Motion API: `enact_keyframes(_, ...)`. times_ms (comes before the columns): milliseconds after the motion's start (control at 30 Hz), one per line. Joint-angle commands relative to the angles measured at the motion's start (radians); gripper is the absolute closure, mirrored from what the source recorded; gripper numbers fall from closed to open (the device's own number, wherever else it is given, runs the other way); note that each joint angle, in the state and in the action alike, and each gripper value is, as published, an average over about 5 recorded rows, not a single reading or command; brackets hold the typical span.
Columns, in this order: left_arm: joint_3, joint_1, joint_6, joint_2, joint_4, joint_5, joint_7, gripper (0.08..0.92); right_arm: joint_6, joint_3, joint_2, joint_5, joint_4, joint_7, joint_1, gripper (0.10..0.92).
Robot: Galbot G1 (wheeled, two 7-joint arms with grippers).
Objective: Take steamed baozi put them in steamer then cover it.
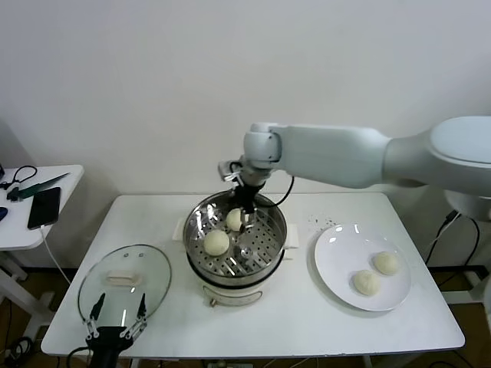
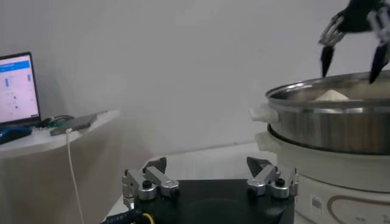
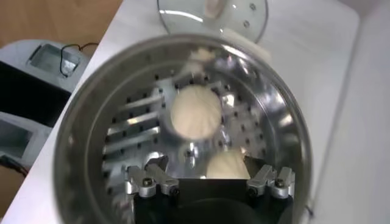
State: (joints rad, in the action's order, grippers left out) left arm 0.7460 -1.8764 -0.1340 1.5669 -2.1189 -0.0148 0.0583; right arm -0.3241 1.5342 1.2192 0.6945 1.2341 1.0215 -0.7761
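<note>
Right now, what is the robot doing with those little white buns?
It is moving buns from the plate into the steamer. Its right gripper hangs open over the steamer, just above one bun, with nothing in it. A second bun also lies on the holey tray, so two are in. Two more buns wait on the plate. The left gripper sits open by the glass lid, which lies on the table, not on the steamer yet.

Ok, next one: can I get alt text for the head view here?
The right pincer, open, hangs over the steamer at the middle of a white table, with two baozi on its perforated tray. Two more sit on a white plate to the right; a glass lid lies to the left, near the open left pincer.
</note>
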Motion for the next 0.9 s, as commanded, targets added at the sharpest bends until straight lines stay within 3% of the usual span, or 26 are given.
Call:
enact_keyframes(33, 0.001, 0.0, 0.005, 0.001, -0.019, 0.001, 0.001, 0.177, 0.034, 0.033, -0.331, -0.063, 0.154, 0.054, -0.13, 0.203)
enact_keyframes(300, -0.004, 0.004, 0.007, 0.003, -0.014, -0.013, 0.002, 0.177, 0.03, -0.016, -0.617, -0.276, 0.296, 0.048, 0.02, 0.203)
enact_keyframes(467, -0.002, 0.003, 0.01, 0.005, -0.014, -0.019, 0.002, 0.177, 0.025, -0.2, -0.746, -0.451, 0.32, 0.06, 0.304, 0.203)
enact_keyframes(900, 0.008, -0.007, 0.014, 0.013, -0.011, -0.031, 0.002, 0.177, 0.067, -0.46, -0.777, -0.648, 0.189, 0.081, 0.682, 0.203)
